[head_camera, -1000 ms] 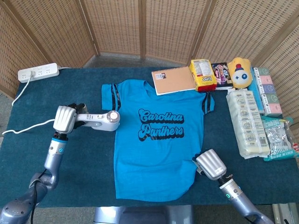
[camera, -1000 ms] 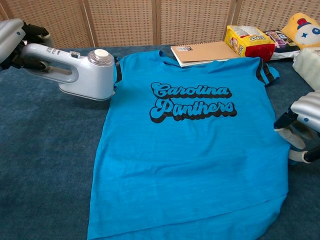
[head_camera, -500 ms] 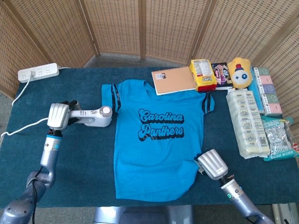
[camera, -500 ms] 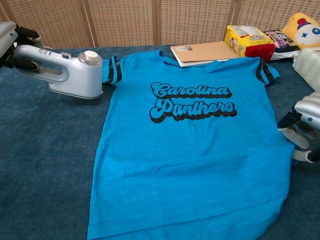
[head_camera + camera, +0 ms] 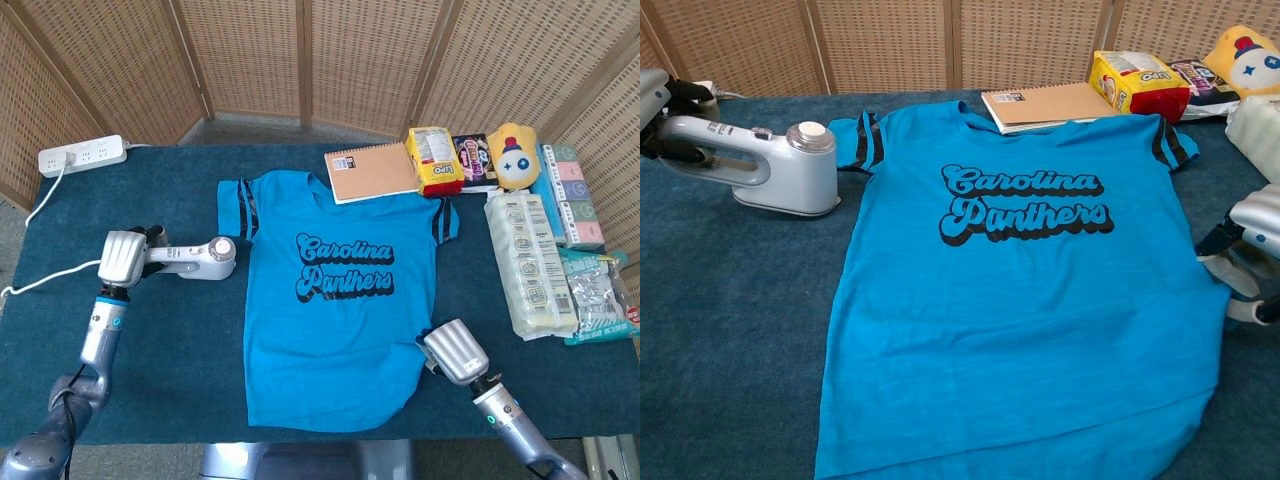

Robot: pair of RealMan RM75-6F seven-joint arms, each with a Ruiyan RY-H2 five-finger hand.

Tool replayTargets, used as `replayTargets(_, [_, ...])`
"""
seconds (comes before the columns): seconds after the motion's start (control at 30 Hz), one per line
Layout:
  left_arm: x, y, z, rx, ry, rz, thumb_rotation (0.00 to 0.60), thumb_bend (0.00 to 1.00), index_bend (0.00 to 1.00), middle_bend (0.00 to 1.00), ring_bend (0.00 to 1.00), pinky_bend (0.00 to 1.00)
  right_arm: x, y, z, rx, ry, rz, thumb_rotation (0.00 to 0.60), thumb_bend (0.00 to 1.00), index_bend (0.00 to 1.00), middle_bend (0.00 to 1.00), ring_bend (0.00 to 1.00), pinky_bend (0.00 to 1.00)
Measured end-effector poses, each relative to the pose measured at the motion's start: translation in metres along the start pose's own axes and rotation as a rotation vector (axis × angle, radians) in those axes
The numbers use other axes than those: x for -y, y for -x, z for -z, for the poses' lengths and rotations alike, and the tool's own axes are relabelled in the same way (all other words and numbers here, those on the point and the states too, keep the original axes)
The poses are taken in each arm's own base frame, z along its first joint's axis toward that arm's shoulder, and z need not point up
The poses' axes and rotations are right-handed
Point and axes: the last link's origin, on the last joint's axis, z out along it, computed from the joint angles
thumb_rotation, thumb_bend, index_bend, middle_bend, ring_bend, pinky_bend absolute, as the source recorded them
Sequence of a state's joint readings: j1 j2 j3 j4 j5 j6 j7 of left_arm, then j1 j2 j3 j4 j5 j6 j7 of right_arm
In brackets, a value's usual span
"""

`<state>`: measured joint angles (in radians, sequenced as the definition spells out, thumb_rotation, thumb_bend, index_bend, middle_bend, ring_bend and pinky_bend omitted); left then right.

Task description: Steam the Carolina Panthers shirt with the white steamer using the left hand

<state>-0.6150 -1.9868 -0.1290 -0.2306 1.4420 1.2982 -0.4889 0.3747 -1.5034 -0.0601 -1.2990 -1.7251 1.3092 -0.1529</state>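
Observation:
The blue Carolina Panthers shirt [image 5: 335,300] [image 5: 1025,300] lies flat in the middle of the dark blue table. The white steamer [image 5: 195,260] [image 5: 780,175] rests on the cloth just left of the shirt's left sleeve, apart from the shirt. My left hand [image 5: 122,258] [image 5: 662,105] grips its handle at the far left. My right hand [image 5: 455,352] [image 5: 1245,265] rests at the shirt's lower right edge, fingers curled down at the fabric; what they hold is hidden.
A white power strip [image 5: 82,155] and the steamer's cord [image 5: 45,280] lie at the left. A spiral notebook [image 5: 372,170], a yellow snack bag [image 5: 434,158], a yellow plush toy [image 5: 514,155] and packaged goods [image 5: 530,260] fill the back and right side.
My left hand has drawn the steamer leftward off the shirt's sleeve and set it lower on the table. The right hand has stayed at the shirt's edge.

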Motion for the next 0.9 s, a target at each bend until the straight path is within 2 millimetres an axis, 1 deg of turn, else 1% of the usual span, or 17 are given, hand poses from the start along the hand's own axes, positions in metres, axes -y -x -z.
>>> replayTargets(0.2, [0.007, 0.006, 0.007, 0.040, -0.029, -0.007, 0.600, 0.41, 0.69, 0.68, 0.59, 0.71, 0.001, -0.001, 0.000, -0.002, -0.002, 0.000, 0.600, 0.37, 0.81, 0.74, 0.76, 0.78])
replayTargets(0.27, [0.008, 0.008, 0.008, 0.051, -0.038, -0.012, 0.600, 0.40, 0.67, 0.66, 0.57, 0.69, 0.001, -0.001, 0.000, -0.003, -0.002, 0.001, 0.600, 0.37, 0.81, 0.74, 0.76, 0.78])
replayTargets(0.37, [0.010, 0.011, 0.009, 0.072, -0.055, -0.020, 0.600, 0.38, 0.57, 0.59, 0.51, 0.64, 0.001, -0.001, 0.000, -0.004, 0.000, 0.001, 0.600, 0.37, 0.81, 0.74, 0.76, 0.78])
replayTargets(0.53, [0.013, 0.017, 0.010, 0.112, -0.090, -0.027, 0.600, 0.33, 0.31, 0.40, 0.34, 0.52, 0.000, -0.003, 0.001, -0.006, 0.004, 0.002, 0.600, 0.37, 0.81, 0.74, 0.76, 0.78])
replayTargets(0.6, [0.014, 0.020, 0.010, 0.129, -0.103, -0.027, 0.600, 0.32, 0.26, 0.35, 0.30, 0.49, 0.000, -0.002, 0.001, -0.005, 0.005, 0.002, 0.600, 0.37, 0.81, 0.74, 0.76, 0.78])
replayTargets(0.73, [0.015, 0.022, 0.011, 0.150, -0.119, -0.031, 0.600, 0.31, 0.18, 0.28, 0.22, 0.42, 0.000, -0.002, 0.001, -0.004, 0.003, 0.002, 0.600, 0.37, 0.81, 0.74, 0.76, 0.78])
replayTargets(0.9, [0.017, 0.021, 0.012, 0.150, -0.128, -0.033, 0.600, 0.29, 0.10, 0.22, 0.17, 0.35, 0.000, -0.003, 0.000, -0.006, 0.003, 0.002, 0.600, 0.37, 0.81, 0.74, 0.76, 0.78])
